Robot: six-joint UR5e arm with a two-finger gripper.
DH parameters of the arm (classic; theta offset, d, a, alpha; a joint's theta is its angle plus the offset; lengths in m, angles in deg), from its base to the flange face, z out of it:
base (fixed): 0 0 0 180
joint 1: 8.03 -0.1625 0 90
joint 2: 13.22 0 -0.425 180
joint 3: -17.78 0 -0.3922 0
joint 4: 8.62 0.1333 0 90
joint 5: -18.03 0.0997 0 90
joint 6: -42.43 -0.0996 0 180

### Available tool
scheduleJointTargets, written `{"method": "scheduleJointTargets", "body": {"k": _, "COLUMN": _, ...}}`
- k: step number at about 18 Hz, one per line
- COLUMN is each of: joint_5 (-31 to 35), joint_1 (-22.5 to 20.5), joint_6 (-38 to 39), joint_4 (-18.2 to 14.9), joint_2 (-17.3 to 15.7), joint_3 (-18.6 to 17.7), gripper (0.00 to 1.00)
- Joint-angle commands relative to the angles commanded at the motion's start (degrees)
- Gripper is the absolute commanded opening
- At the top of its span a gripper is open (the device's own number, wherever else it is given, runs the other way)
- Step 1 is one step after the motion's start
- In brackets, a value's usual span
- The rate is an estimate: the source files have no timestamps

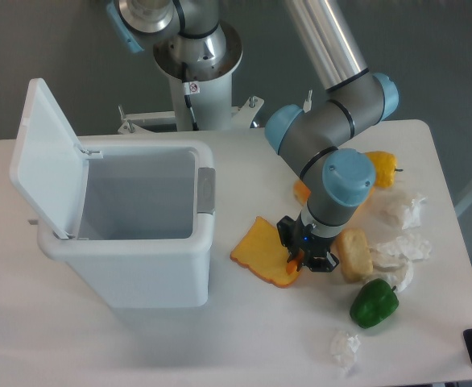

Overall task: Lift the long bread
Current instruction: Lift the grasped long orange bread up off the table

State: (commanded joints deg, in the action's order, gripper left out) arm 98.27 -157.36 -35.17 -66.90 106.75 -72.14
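Here, the white bin (131, 230) stands at the table's (244, 339) 9 o'clock side, lid up. The arm (333, 133) reaches down from 12 o'clock over the middle-right. The toast slice (258, 250) lies flat at centre. The long bread (302, 192) runs mostly hidden under the wrist, its orange tip at the black gripper (304, 256), whose fingers have closed onto it. At 3 o'clock of the gripper sits the pale roll (354, 253); at 5 o'clock, the green pepper (374, 303).

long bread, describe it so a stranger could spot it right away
Right of the white bin, look under the arm's claw. The long bread is the slim orange stick lying diagonally there, mostly hidden, unlike the flat toast slice and the pale stubby roll flanking it.
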Motion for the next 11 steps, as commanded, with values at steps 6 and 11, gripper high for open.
{"method": "scheduleJointTargets", "body": {"k": 6, "joint_5": 0.4, "joint_1": 0.0, "joint_6": 0.0, "joint_4": -0.6, "joint_2": -2.7, "joint_3": 3.7, "gripper": 0.28}}
{"method": "scheduleJointTargets", "body": {"k": 11, "joint_5": 0.0, "joint_1": -0.1, "joint_6": 0.4, "joint_4": -1.1, "joint_2": -6.5, "joint_3": 4.7, "gripper": 0.28}}
